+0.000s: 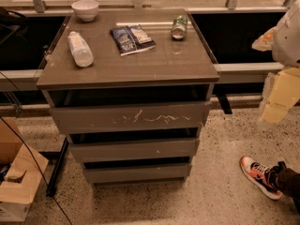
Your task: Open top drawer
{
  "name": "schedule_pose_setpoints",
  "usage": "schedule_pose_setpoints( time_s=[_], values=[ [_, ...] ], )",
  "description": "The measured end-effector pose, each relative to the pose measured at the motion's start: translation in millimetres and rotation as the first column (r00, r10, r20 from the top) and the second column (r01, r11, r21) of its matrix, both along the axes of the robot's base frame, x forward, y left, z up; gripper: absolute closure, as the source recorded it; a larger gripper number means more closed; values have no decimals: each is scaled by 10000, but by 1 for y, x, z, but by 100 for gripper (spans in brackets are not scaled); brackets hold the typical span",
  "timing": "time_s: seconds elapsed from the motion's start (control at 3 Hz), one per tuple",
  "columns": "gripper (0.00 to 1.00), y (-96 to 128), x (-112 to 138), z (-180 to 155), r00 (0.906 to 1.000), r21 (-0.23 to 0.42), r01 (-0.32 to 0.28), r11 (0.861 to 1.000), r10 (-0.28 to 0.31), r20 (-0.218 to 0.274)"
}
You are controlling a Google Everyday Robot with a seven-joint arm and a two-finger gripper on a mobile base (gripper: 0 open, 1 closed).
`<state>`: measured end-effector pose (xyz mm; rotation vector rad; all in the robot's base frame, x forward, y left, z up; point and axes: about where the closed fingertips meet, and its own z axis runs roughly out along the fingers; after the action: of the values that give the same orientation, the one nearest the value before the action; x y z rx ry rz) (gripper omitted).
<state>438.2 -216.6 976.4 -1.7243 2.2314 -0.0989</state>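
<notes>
The top drawer (129, 117) is the wide grey-brown front under the cabinet top (126, 71). It has pale scratches near its middle and a dark gap above it. Two plainer drawer fronts (133, 150) sit below it. My gripper (279, 97) shows as a blurred cream-yellow shape at the right edge. It is in the air, well to the right of the cabinet, higher than the top drawer and not touching it. The white arm (287, 34) rises above it.
On the cabinet top are a white bowl (85, 9), a plastic bottle (80, 48) lying down, a blue snack bag (132, 39) and a green can (179, 27). A cardboard box (16, 179) stands at the lower left. A person's orange shoe (259, 175) is at the lower right.
</notes>
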Motion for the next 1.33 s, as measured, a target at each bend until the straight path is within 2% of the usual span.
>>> schedule_pose_setpoints(
  time_s=[0.33,0.67,1.0,1.33],
  values=[
    [0,0,0,0,10000,1,0,10000,0,1],
    [0,16,5,-9,9996,631,-245,9977,237,133],
    [0,46,15,-38,9975,1731,-689,9825,702,-15],
    [0,83,28,-87,9895,3022,-1065,9473,1309,-614]
  ],
)
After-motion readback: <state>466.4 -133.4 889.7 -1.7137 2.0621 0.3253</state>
